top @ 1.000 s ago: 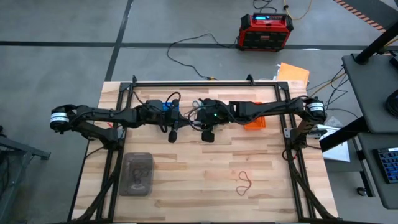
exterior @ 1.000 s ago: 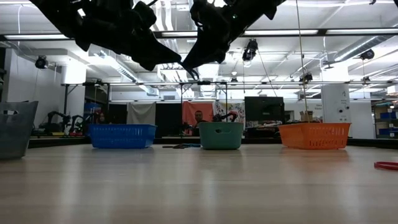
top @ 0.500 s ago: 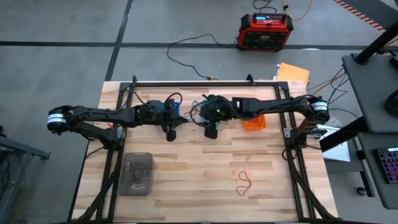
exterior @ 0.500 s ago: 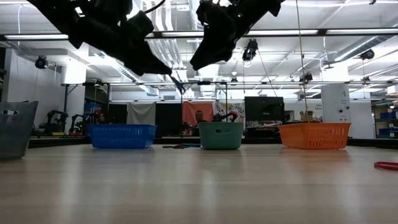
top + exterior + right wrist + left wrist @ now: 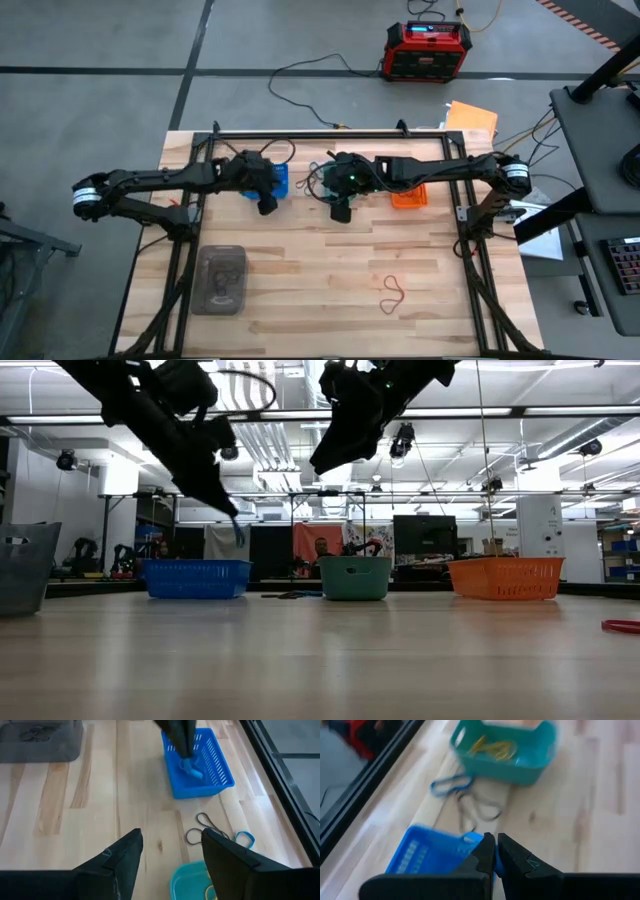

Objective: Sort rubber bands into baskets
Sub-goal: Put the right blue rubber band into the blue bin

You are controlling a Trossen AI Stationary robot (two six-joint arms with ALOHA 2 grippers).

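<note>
1. Clear grey container sits near the table's front left, well apart from the baskets; bands seem to lie inside, too dim to be sure.
2. Left gripper hangs over the blue basket, fingers pressed shut; in the right wrist view a blue rubber band dangles at its tip above that basket, so likely a colour-matched drop is due.
3. Loose bands lie on the wood between blue and teal baskets, dark loops plus one blue loop, not yet sorted.
4. Right gripper hovers by the teal basket, jaws partly open and holding nothing; yellowish bands lie in the teal basket.
5. Orange basket sits under the right arm.
6. A red band lies alone on the front right boards.
7. Table is pale wood planks; workshop room behind, grey floor, red box beyond the table.
</note>
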